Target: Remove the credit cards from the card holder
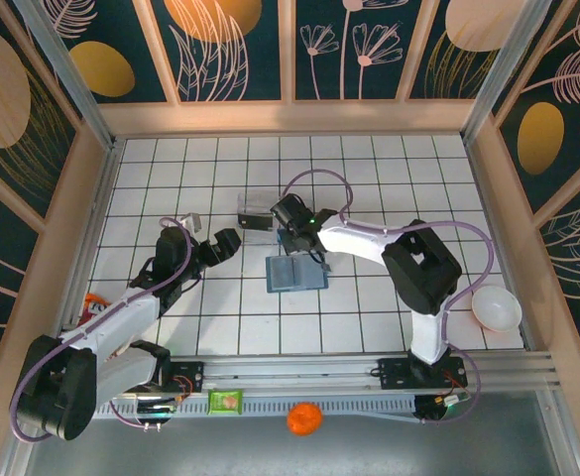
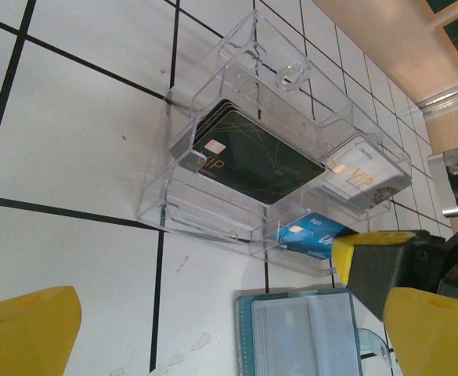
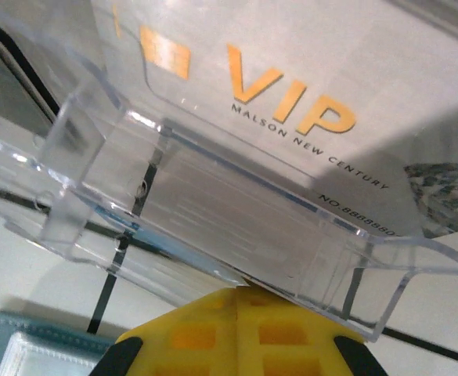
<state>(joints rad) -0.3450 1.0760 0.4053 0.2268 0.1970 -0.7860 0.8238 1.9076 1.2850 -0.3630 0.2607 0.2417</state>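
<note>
Your right gripper point(image 3: 236, 305) is closed tight, its yellow tips pressed to the front wall of the clear plastic tray point(image 2: 197, 219). It is just beside the blue credit card point(image 2: 311, 233), which lies tilted at the tray's front lip. You cannot tell whether the tips actually pinch that card, but the pose reads as delivering it to the tray. A stack of black cards point(image 2: 252, 157) and a white VIP card point(image 2: 362, 174) sit in two of the tray's compartments, so it seems to serve as your drop-off. The card holder point(image 1: 297, 272) lies open and flat on the tiles just on the near side of the tray. The sleeves you can see look empty, so the job looks nearly done. Your left gripper point(image 2: 229, 337) hovers wide open and holds nothing, near the holder, probably ready to steady it. The table is white tile with dark grout, framed in pale wood under dark teal floral panels, and a white bowl point(image 1: 496, 307) sits at the right edge.
</note>
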